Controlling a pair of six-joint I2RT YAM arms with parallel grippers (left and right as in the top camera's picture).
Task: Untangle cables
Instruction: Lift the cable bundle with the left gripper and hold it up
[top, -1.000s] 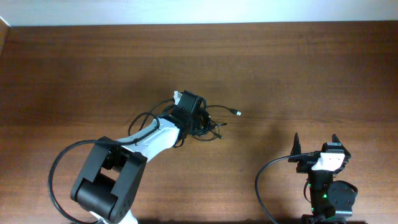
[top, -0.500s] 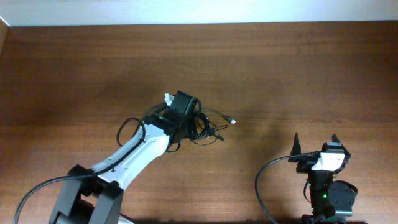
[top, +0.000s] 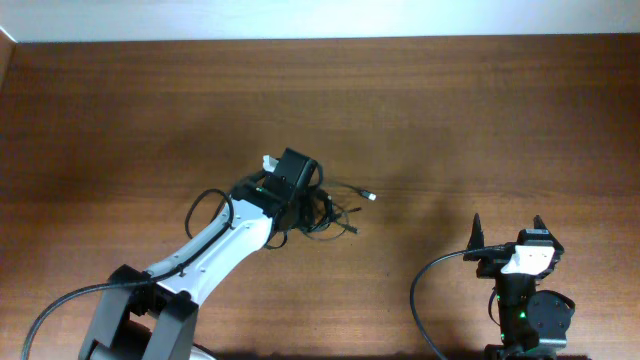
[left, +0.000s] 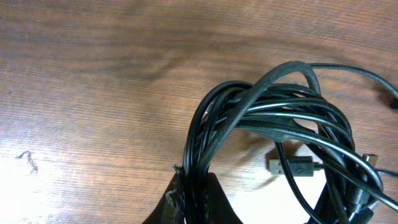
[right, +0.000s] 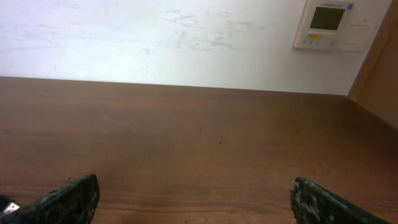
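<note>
Left arm (top: 225, 245): white and black links, reaching from the near left corner of the table (top: 120, 110) diagonally up to about the table's middle. Wrist pitched down over the work.

Left gripper (top: 300, 185): jaws drawn narrow and pinched on the cables (top: 325, 210). In the left wrist view the dark fingertips (left: 186, 202) at the bottom edge clamp several strands where the loops converge.

Right arm (top: 525, 300): folded at the near right corner, green light on its base. Right gripper (top: 507, 232) spread wide with nothing between the fingers. It points toward the far edge, well apart from the cables. In the right wrist view the two black fingers (right: 71, 199) show at the bottom corners, over bare wood, with a cable's white-tipped plug by the left one.

Cables: a compact tangle near the table's middle, just right of the left gripper. One free lead runs out toward the right edge and ends in a small light plug (top: 371, 196). Close up, the bundle (left: 273, 118) is oval loops of thin, glossy, round black cord, stacked and crossing. Their long axis runs from the fingertips up and to the right. A flat metal connector (left: 292, 167) lies inside the loops on the wood.

Table: dark brown wood grain, matte, with faint scuffs. Behind the far edge is a white wall (right: 155, 37) carrying a small pale control panel (right: 328, 23).
</note>
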